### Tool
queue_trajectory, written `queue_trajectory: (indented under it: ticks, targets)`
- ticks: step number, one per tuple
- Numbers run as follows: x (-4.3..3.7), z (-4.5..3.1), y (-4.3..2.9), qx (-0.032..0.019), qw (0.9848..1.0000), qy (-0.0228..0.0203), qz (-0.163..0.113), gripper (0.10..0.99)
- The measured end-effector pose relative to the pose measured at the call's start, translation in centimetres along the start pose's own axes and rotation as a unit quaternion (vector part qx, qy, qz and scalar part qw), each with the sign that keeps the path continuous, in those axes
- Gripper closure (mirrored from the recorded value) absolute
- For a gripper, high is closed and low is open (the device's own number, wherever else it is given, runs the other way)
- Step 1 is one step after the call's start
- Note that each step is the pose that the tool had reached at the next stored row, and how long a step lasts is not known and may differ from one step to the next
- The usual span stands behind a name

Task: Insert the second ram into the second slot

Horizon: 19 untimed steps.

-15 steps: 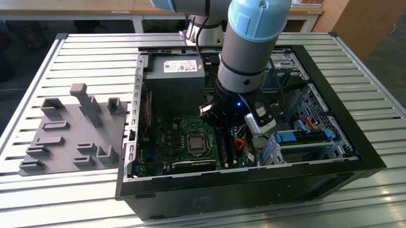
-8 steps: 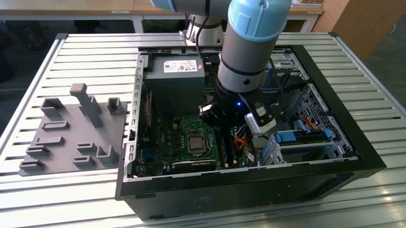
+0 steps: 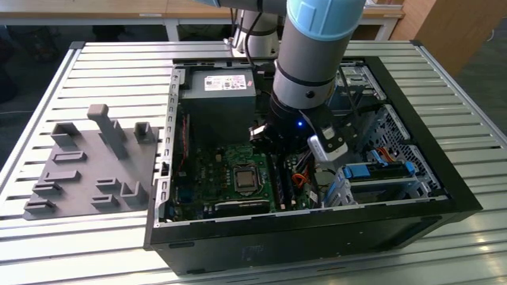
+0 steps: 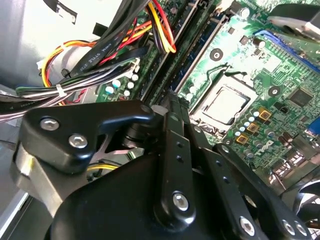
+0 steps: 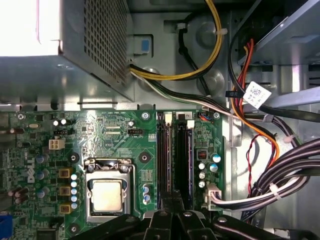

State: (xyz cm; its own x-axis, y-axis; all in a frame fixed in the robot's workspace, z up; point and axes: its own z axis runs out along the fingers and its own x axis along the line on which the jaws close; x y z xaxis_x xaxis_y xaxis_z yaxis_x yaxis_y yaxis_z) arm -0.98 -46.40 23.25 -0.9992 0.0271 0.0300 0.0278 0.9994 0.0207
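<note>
**End effector low over the memory slots: tilt, latches and cables are the risks**

Black linkage of the end effector (image 4: 172, 100) is closest to us in both wrist views, its tip (image 5: 172, 202) pointing down at the memory slots (image 5: 175, 155) on the green motherboard (image 5: 120, 145). We cannot tell whether it is clamped on a stick or merely drawn together, because its own body covers the tip. A dark blue edge that we take for the second ram (image 5: 188, 160) stands along the slot bank on the side nearer the cables. We cannot make out whether it is fully seated or which slot it occupies.

We see the main danger as a skewed press. If the stick meets the slot tilted or off its notch, downward force would bend the board instead of seating the contacts. Slot end latches that are not fully open would block one end and leave the stick riding high.

Small capacitors (image 5: 209, 162) stand just beside the slots, where a sideways slip could strike them. Farther out, the cable bundle (image 5: 280, 170) hangs near the linkage and could snag on it. The processor socket (image 5: 107, 192) lies on the other side, well apart.

In the exterior view the arm reaches deep into the open computer case (image 3: 443, 178) on the slatted worktop (image 3: 103, 65), so the case walls leave little room for correction.
</note>
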Motion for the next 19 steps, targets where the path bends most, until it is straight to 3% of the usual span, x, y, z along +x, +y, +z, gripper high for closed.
queue_trajectory:
  ticks: [2,19]
  targets:
    - [0.00,-0.03,0.00,0.0000,1.0000,0.0000,0.000,0.980]
    - [-0.01,0.30,-0.01,0.0001,1.0000,0.0000,0.000,0.980]
